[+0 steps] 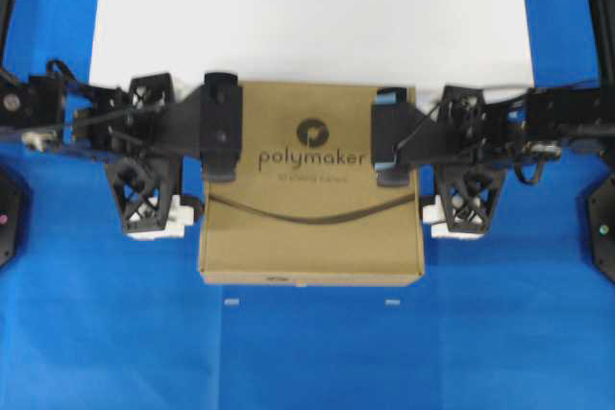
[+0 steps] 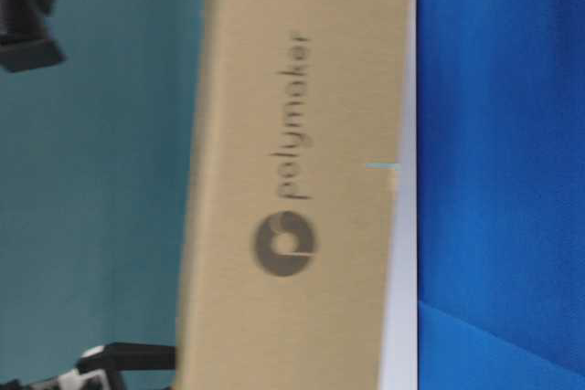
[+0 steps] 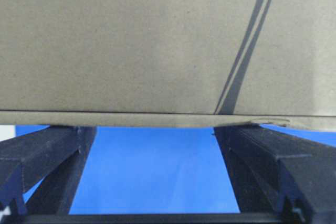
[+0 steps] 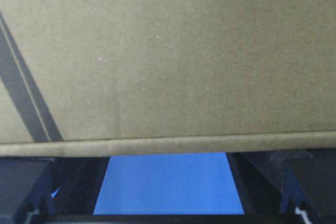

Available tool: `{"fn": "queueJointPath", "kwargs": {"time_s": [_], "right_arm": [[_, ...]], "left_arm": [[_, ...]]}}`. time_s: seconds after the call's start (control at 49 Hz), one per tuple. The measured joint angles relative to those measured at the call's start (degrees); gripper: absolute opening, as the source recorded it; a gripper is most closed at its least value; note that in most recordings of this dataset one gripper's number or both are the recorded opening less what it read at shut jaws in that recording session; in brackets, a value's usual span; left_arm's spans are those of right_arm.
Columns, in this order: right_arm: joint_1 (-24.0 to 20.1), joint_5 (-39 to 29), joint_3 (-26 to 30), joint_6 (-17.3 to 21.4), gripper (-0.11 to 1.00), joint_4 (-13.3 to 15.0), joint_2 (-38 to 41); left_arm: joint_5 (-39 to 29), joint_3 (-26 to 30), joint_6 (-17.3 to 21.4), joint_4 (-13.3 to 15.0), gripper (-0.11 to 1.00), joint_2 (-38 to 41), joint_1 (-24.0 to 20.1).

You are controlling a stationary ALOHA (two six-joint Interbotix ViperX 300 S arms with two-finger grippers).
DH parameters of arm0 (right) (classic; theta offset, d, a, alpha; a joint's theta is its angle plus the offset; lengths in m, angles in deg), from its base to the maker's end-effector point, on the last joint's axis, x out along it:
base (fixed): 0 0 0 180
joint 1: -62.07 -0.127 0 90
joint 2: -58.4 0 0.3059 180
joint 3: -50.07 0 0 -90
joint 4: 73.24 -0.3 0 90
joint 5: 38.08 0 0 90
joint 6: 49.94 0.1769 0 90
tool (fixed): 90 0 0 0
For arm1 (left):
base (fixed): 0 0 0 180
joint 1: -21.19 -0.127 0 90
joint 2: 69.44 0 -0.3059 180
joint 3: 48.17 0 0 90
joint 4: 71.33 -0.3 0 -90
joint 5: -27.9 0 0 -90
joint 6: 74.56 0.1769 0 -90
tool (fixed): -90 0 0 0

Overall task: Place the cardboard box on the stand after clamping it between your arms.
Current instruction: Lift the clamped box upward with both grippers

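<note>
A blue cloth [image 1: 96,333] covers the table. The flat brown cardboard box [image 1: 312,237] sits pinched between the left gripper [image 1: 220,139] and right gripper [image 1: 392,139], both with jaws spread wide, its far edge over the low white stand [image 1: 307,16]. Press inward evenly and keep it level.

The cardboard box [image 1: 312,189] fills the space between my left gripper [image 1: 220,139] and right gripper [image 1: 392,149], both spread wide against its side edges. Its far edge overlaps the stand's [image 1: 307,16] near edge. Beyond it the stand's white top lies bare; blue table [image 1: 307,362] lies bare along the near edge.
</note>
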Motion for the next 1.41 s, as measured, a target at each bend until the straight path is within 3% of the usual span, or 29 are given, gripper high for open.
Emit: {"fn": "queueJointPath", "kwargs": {"time_s": [0.388,0.734,1.04,1.408], "right_arm": [[0.1,-10.4,8.1,0.0,0.99,0.0,-1.5],[0.5,-11.0,8.6,-0.4,0.99,0.2,-1.6],[4.1,-11.1,8.6,-6.0,0.99,0.2,-1.5],[11.8,-10.5,8.5,-13.3,0.99,-0.4,0.5]], "left_arm": [[-6.3,5.3,0.4,0.0,0.88,-0.6,-0.4],[-6.5,5.4,1.1,-0.1,0.88,-0.4,-1.2],[-6.6,7.2,3.7,-0.1,0.87,1.2,-3.6],[-7.0,10.3,10.5,-0.3,0.86,7.6,-10.3]]}}
